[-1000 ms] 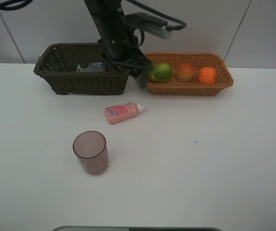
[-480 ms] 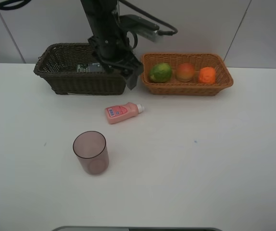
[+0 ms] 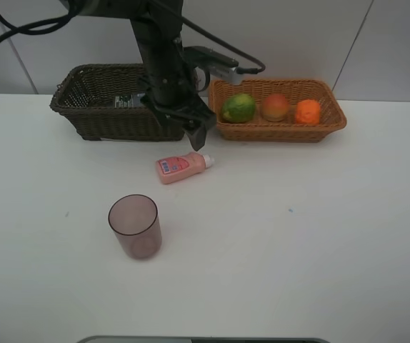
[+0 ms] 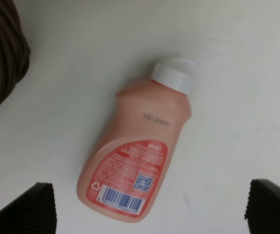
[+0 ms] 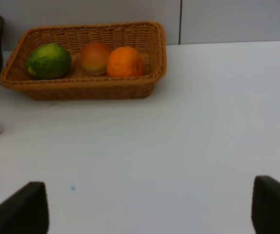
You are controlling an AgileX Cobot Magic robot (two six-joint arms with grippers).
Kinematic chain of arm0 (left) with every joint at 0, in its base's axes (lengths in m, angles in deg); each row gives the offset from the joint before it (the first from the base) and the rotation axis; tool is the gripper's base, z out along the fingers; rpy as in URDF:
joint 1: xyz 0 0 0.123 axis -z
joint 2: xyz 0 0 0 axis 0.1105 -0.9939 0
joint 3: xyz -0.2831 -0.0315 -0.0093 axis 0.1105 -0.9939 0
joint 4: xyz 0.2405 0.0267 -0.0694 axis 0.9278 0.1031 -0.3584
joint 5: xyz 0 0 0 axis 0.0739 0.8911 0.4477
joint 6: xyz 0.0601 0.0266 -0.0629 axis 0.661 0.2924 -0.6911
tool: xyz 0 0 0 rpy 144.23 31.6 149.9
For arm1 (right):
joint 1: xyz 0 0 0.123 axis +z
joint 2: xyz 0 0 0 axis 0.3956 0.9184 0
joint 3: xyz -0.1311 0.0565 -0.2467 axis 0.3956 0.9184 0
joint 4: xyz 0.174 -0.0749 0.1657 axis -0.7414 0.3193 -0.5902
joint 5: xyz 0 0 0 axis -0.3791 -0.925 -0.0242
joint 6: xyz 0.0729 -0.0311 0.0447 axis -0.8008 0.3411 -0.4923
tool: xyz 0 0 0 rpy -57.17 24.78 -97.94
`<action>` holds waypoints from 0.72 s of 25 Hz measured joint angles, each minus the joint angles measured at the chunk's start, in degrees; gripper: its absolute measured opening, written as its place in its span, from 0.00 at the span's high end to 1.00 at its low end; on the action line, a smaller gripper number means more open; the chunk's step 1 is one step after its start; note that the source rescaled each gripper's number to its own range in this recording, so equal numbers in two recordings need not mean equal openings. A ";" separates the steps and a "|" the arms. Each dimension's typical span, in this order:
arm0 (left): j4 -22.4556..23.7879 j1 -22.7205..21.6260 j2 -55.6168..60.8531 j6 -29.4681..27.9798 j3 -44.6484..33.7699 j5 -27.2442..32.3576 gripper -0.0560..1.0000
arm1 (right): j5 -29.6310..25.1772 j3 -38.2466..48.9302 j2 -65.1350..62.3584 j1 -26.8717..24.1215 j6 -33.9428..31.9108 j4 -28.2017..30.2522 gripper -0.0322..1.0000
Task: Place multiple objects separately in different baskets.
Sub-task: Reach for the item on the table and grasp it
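Note:
A pink white-capped bottle [image 3: 180, 166] [image 4: 135, 161] lies on its side on the white table. My left gripper [image 3: 193, 134] [image 4: 150, 208] hangs open just above and behind it, one finger on each side in the left wrist view, touching nothing. The translucent mauve cup [image 3: 134, 226] stands upright nearer the front. In the dark brown basket [image 3: 83, 114] lies the dark green bottle [image 3: 130, 101]. The orange-tan basket [image 3: 333, 120] [image 5: 81, 88] holds the green fruit [image 3: 238, 108] [image 5: 48, 61], peach [image 3: 276, 106] [image 5: 95, 57] and orange [image 3: 307, 111] [image 5: 125, 62]. My right gripper [image 5: 147, 209] is open over bare table and is out of the exterior view.
The left arm [image 3: 158, 50] reaches down from the back between the two baskets, with a cable looping behind. A corner of the dark basket [image 4: 1, 53] is close to the pink bottle. White table spreads to the front and right.
My left gripper has come forward and down from the gap between the baskets to just above the pink bottle. Nothing else has moved.

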 joint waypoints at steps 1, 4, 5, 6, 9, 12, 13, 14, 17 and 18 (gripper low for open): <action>-0.06 0.00 -0.06 -0.55 0.00 -0.03 0.00 | 0.00 0.00 0.00 0.00 0.00 0.00 0.22; 0.11 0.00 -0.50 -1.99 -0.12 0.16 0.00 | 0.00 0.00 0.00 0.00 0.00 0.00 0.22; 0.24 0.05 -0.73 -2.24 -0.45 0.34 0.00 | 0.00 0.00 0.00 0.00 0.00 0.00 0.22; 0.54 0.13 -1.13 -2.41 -1.14 0.37 0.00 | 0.00 0.00 0.00 0.00 0.00 0.00 0.22; 1.79 1.12 -1.93 -2.50 -3.45 -0.39 0.00 | 0.00 0.00 0.00 0.00 0.00 0.00 0.22; 4.42 1.74 -2.08 -2.50 -4.08 -1.55 0.00 | 0.00 0.00 0.00 0.00 0.00 0.00 0.22; 4.84 1.82 -2.08 -2.50 -4.08 -2.09 0.00 | 0.00 0.00 0.00 0.00 0.00 0.00 0.22; 4.99 1.82 -2.08 -2.50 -4.08 -2.45 0.00 | 0.00 0.00 0.00 0.00 0.00 0.00 0.22; 5.51 1.94 -2.08 -2.50 -4.08 -3.61 0.00 | 0.00 0.00 0.00 0.00 0.00 0.00 0.22; 5.53 1.94 -2.08 -2.50 -4.08 -3.90 0.00 | 0.00 0.00 0.00 0.00 0.00 0.00 0.22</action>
